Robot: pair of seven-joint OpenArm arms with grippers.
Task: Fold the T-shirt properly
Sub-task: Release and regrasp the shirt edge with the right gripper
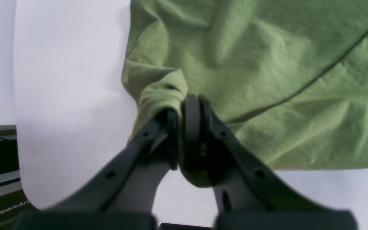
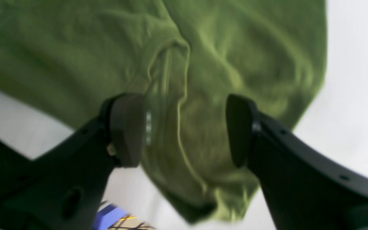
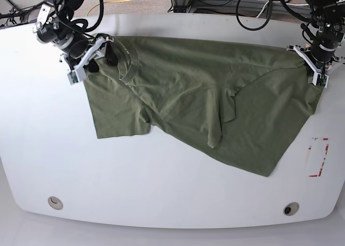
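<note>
The black two-fingered left gripper (image 1: 180, 134) is pinching a bunched fold of the wrinkled olive-green cloth T-shirt (image 1: 260, 80), which is lying across the white table (image 1: 69, 95)

T-shirt (image 3: 188, 95) — soft matt cloth, table (image 3: 161, 192) — smooth

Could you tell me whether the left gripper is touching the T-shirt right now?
Touching. The left wrist view shows the left gripper shut, with a bunched fold of the T-shirt pinched between its fingers.
</note>
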